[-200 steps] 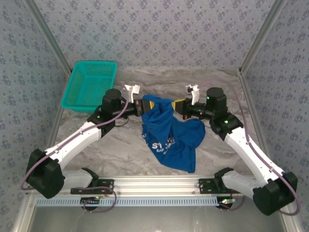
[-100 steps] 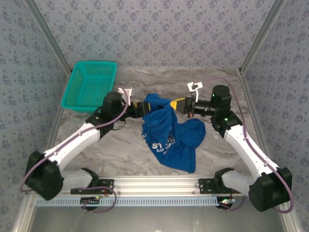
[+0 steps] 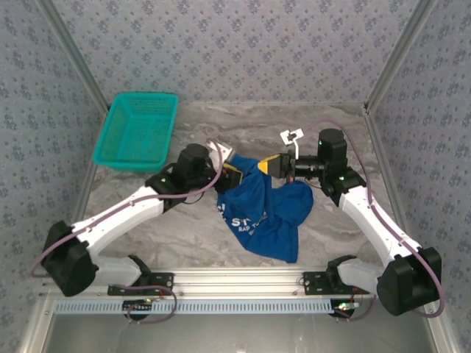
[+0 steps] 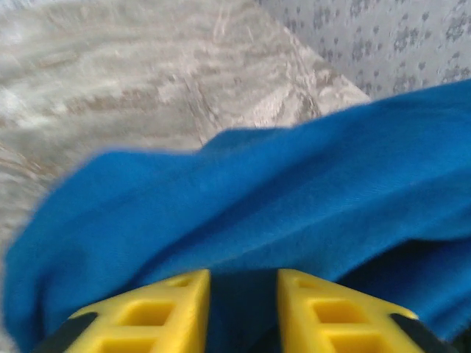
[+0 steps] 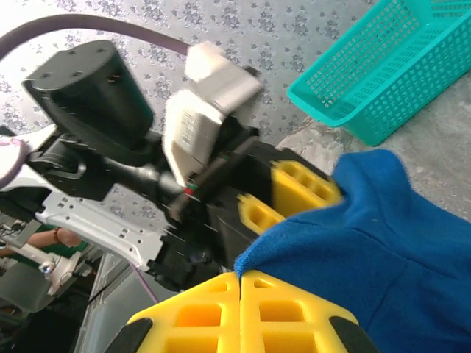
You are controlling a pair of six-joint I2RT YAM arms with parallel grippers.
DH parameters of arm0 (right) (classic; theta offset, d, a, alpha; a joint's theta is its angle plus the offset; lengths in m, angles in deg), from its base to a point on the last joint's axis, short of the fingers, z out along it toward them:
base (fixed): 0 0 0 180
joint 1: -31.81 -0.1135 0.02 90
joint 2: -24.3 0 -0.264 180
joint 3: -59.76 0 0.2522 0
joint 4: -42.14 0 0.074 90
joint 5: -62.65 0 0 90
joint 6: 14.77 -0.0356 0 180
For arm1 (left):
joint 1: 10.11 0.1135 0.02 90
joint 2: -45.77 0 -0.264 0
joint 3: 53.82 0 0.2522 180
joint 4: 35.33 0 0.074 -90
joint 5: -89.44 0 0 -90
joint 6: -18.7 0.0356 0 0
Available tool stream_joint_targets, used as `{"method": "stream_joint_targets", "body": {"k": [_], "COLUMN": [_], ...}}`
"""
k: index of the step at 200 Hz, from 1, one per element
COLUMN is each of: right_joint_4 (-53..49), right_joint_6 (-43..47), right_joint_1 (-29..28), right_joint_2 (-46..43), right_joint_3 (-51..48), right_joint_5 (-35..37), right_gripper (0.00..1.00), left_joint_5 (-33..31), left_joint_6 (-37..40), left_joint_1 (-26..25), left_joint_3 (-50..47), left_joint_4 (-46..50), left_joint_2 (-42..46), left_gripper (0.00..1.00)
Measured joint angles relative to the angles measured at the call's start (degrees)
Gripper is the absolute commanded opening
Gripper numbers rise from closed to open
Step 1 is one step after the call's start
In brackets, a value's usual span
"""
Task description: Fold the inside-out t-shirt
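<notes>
The inside-out t-shirt (image 3: pixel 266 212), royal blue with a pale print, hangs bunched from its upper edge down onto the marble table (image 3: pixel 184 220). My right gripper (image 3: pixel 269 166) is shut on a fold at the shirt's top; in the right wrist view the cloth (image 5: pixel 375 235) comes out from between the tips of the right gripper (image 5: pixel 241 273). My left gripper (image 3: pixel 235 175) is pushed against the shirt's upper left side. In the left wrist view the left gripper (image 4: pixel 243 283) has its jaws apart, with blue cloth (image 4: pixel 257 191) lying in the gap.
A teal mesh basket (image 3: pixel 137 131) stands at the back left, also seen as the basket (image 5: pixel 383 70) in the right wrist view. Patterned walls enclose the table on three sides. The left arm's wrist (image 5: pixel 184 169) is close in front of the right gripper.
The left gripper let go of the shirt's top edge, opened, and swung right and lower into the cloth. The right gripper kept its hold and shifted slightly left.
</notes>
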Motion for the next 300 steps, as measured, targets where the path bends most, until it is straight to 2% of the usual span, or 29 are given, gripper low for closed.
{"method": "stream_joint_targets", "body": {"k": [32,66,76,84,92,101,105,131,165,202,223,236,268,285,300], "right_joint_4": [-0.9,-1.0,-1.5,-2.2,-3.4,-5.9,-7.3,-16.8,-23.1,-21.9,-23.4,-27.3,-36.0,-37.2,-36.7], "right_joint_6": [0.8,1.0,1.4,2.0,2.8,4.4,5.4,11.1,14.6,14.6,14.4,14.0,13.8,14.8,16.3], "right_joint_1": [0.0,0.0,0.0,0.0,0.0,0.1,0.3,2.4,2.6,1.0,0.1,-0.1,-1.0,-4.2,-9.8], "right_joint_2": [0.0,-0.1,-0.2,-0.4,-0.6,-1.0,-1.2,-3.7,-6.7,-6.3,-3.5,-0.7,-0.1,-4.1,-8.5], "right_joint_3": [0.0,0.0,0.0,0.0,0.0,0.3,0.5,2.0,2.4,2.4,4.4,7.8,13.0,11.9,10.3], "right_joint_5": [-1.7,-2.6,-2.8,-2.9,-2.9,-2.6,-2.2,4.1,21.1,29.8,33.7,38.6,49.3,49.7,49.5], "right_gripper": [0.00,0.00,0.00,0.00,0.00,0.00,0.00,0.00,0.00,0.00,0.21,0.31,0.45,0.52,0.55], "left_joint_5": [1.0,-0.8,-1.0,-0.7,0.2,2.0,3.1,11.5,21.9,33.8,38.8,39.9,38.5,37.2,36.2], "left_joint_6": [0.5,1.3,1.5,1.6,1.8,1.8,1.4,-3.3,-15.9,-24.1,-28.5,-30.1,-32.0,-32.5,-32.9], "left_joint_1": [-0.6,-0.7,-0.7,-0.7,-0.7,-0.6,-0.5,2.2,10.5,10.5,10.6,10.6,11.1,11.4,11.4], "left_joint_3": [0.0,2.1,2.7,3.2,3.7,4.0,4.0,3.4,-3.7,-3.8,-3.6,-3.2,-2.3,-1.8,-1.4], "left_joint_4": [-0.5,-2.3,-3.7,-4.7,-6.0,-7.5,-8.2,-13.6,-23.1,-24.6,-24.6,-24.2,-22.0,-21.1,-20.4], "left_joint_2": [-3.8,-7.2,-8.4,-9.2,-10.1,-10.9,-11.1,-10.2,-1.3,1.5,-0.1,-1.3,-2.2,-2.3,-2.6], "left_gripper": [0.60,0.62,0.56,0.47,0.32,0.07,0.00,0.00,0.00,0.00,0.00,0.00,0.00,0.00,0.00]}}
